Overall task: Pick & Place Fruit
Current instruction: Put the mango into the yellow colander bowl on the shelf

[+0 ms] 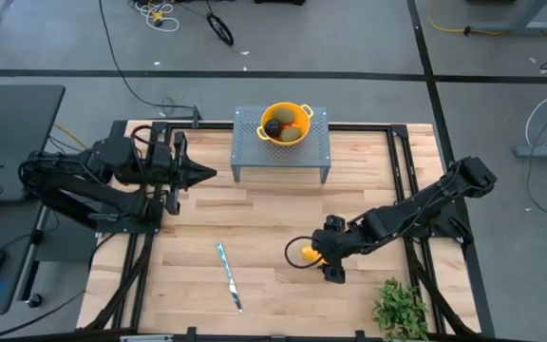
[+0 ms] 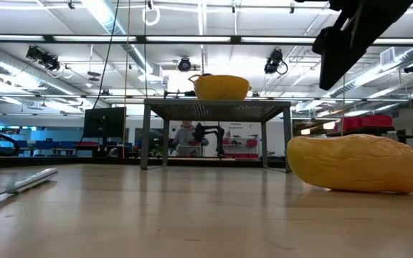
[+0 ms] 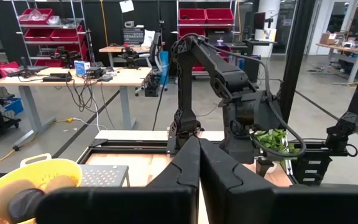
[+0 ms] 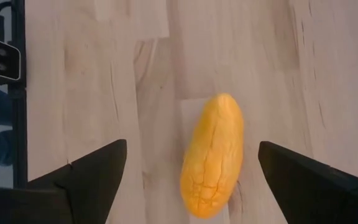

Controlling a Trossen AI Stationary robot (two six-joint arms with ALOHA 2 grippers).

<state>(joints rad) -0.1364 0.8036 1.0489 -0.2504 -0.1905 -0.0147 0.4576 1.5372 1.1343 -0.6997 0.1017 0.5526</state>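
So the yellow-orange fruit [image 4: 212,155] is lying flat on the bare wood of the table [image 1: 273,218], toward the front right part, long and kinda wrinkly on one end. Nothing is gripping it. The right gripper [image 4: 191,171] is hanging right above it pointing down, fingers [image 4: 86,171] spread wide with the fruit sitting in the gap between them, not touching either one as far as I can tell. The right arm comes in low from the right edge of the table, stretched out toward the middle with the wrist bent over the fruit.

The left gripper [image 1: 207,173] is way off on the other side, parked near the back left, arm folded up and pointing across toward the little stand. Its fingers are pressed together, holding nothing.

At the back centre there's a grey perforated metal stand [image 1: 281,144] with a yellow colander [image 1: 287,123] sitting on top. Inside it: a dark round fruit [image 1: 273,126], two olive-green pieces [image 1: 292,133] and a bit of orange-red [image 1: 295,121] peeking at the rim.

Other stuff: a slim silver knife [image 1: 229,276] lying on the table in front, left of the fruit and well apart from it, and a leafy green plant [image 1: 402,309] at the front right corner, close to the right arm but not in its way.
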